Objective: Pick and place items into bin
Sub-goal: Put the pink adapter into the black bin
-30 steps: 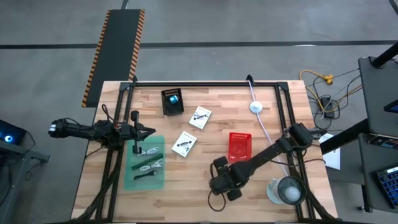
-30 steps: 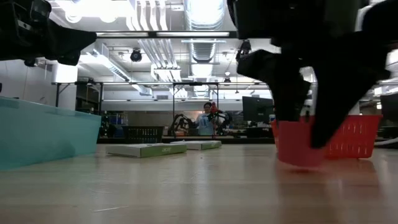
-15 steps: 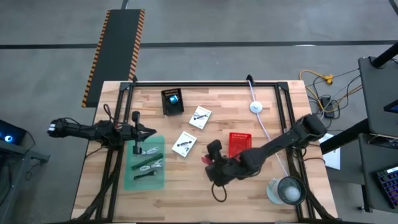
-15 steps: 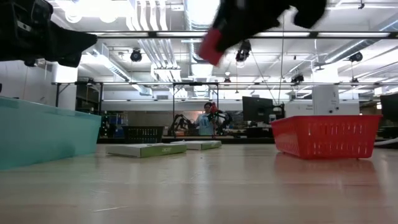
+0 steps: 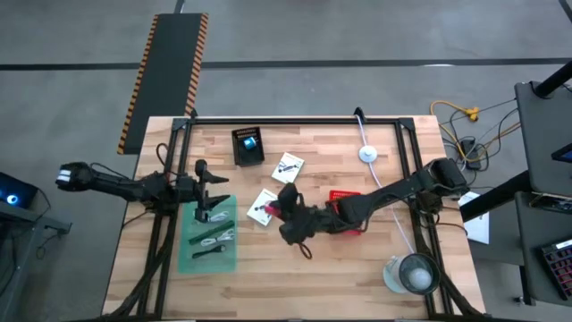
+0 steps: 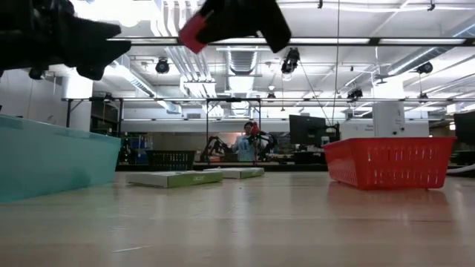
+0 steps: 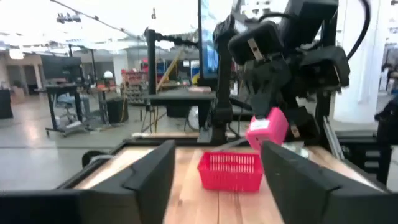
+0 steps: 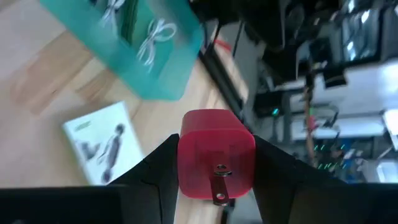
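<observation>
Red cube (image 8: 216,163) clamped in right end effector (image 8: 214,186)

Looking straight down from high over the wooden table (image 5: 295,268); sitting at tabletop level, facing across it toward the red basket (image 6: 390,162) and the room behind; peering close past the left gripper (image 7: 214,186) at that same basket; facing down close past the right gripper (image 8: 216,163) onto the teal bin (image 8: 134,46), also showing from overhead.
</observation>
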